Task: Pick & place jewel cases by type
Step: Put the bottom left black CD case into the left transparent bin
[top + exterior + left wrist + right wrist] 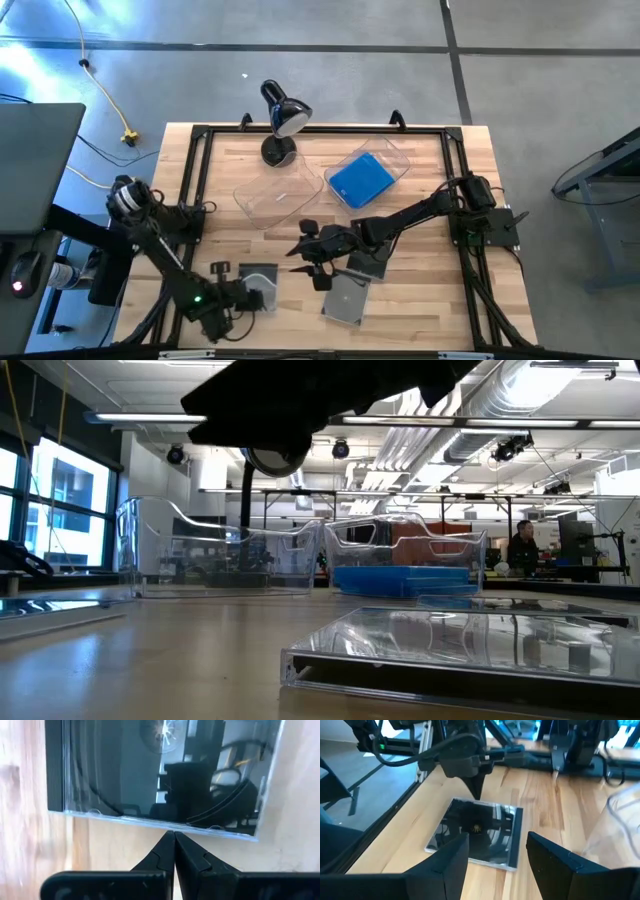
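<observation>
Now left end effector (262,297), fingers pressed together and holding nothing, sits at the near left of the desk (420,300), just beside a grey case (258,279). Right end effector (312,262) hangs mid-desk, fingers apart and empty. Two more grey cases (346,297) lie near centre. Blue cases (360,180) sit in the far right bin (398,160); left bin (277,196) beside it.

right claw (495,852) open above table | dark jewel case (477,832) flat | left claw (476,787) closed beside it
</observation>
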Controlling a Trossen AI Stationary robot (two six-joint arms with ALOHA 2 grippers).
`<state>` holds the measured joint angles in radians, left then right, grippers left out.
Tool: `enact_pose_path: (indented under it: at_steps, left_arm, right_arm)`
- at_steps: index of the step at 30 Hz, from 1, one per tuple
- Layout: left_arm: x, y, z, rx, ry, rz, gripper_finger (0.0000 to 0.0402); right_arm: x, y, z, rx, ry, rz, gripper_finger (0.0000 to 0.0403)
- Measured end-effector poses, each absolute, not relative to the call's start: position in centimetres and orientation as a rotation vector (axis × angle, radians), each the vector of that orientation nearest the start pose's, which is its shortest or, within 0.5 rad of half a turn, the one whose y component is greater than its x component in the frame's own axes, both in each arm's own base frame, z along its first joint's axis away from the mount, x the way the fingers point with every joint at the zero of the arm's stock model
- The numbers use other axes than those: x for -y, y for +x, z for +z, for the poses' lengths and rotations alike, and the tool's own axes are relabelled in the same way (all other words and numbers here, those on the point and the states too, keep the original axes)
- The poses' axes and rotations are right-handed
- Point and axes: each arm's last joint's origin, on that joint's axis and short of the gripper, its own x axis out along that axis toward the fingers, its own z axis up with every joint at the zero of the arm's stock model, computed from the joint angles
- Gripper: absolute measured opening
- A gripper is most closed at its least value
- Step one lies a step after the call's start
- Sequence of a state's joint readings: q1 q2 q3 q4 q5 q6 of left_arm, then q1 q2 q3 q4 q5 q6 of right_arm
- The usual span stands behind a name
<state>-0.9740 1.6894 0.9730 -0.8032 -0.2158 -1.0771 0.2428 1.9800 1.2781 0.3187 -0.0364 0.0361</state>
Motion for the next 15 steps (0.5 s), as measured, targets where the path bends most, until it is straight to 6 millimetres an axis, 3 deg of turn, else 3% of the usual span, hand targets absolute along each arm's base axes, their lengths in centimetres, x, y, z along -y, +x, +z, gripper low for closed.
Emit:
enact_pose_path:
  at_steps: [5, 15]
  left_arm:
    - [21.6, 17.9, 15.4, -1.41, -0.031, 0.112, 0.0002]
    - [19.9, 21.1, 15.8, -1.275, 0.252, -0.063, 0.0001]
  right_arm:
    - [-10.4, 42.6, 19.0, -0.459, -0.002, 0.254, 0.0186]
    - [-8.2, 43.2, 16.6, -0.566, 0.168, 0.203, 0.0186]
